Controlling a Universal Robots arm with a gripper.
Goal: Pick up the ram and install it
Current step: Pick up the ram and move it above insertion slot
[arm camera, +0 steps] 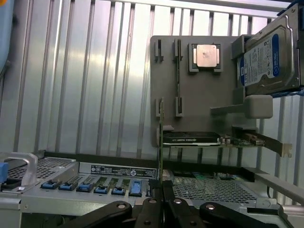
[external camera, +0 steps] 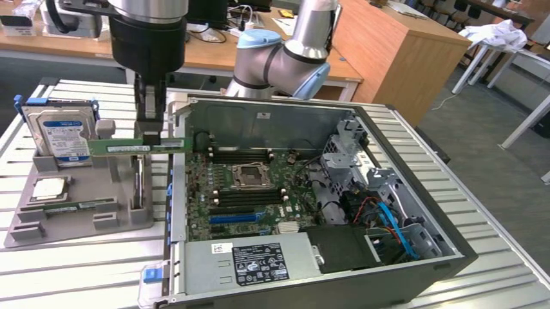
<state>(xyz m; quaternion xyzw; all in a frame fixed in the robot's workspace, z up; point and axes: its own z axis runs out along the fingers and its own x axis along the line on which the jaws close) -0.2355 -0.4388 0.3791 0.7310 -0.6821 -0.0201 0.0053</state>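
The ram [external camera: 120,148] is a thin green stick with a white label, held level in the air. My gripper [external camera: 152,138] is shut on it near its middle, just above the grey holder tray [external camera: 77,228] and beside the open computer case's near wall. In the wrist view the ram [arm camera: 160,123] shows edge-on as a thin upright line running out from my gripper [arm camera: 161,202]. The motherboard [external camera: 245,193], with its rows of black memory slots around the CPU socket [external camera: 250,174], lies inside the case towards the exterior view's right of the ram.
On the holder tray stand a blue-labelled hard drive [external camera: 60,132], a square silver CPU chip [external camera: 49,188] and an upright card [external camera: 138,183]. The case [external camera: 421,270] holds a power supply [external camera: 249,261] at the front and drive cages with cables at the exterior view's right. The table is slatted metal [external camera: 69,277].
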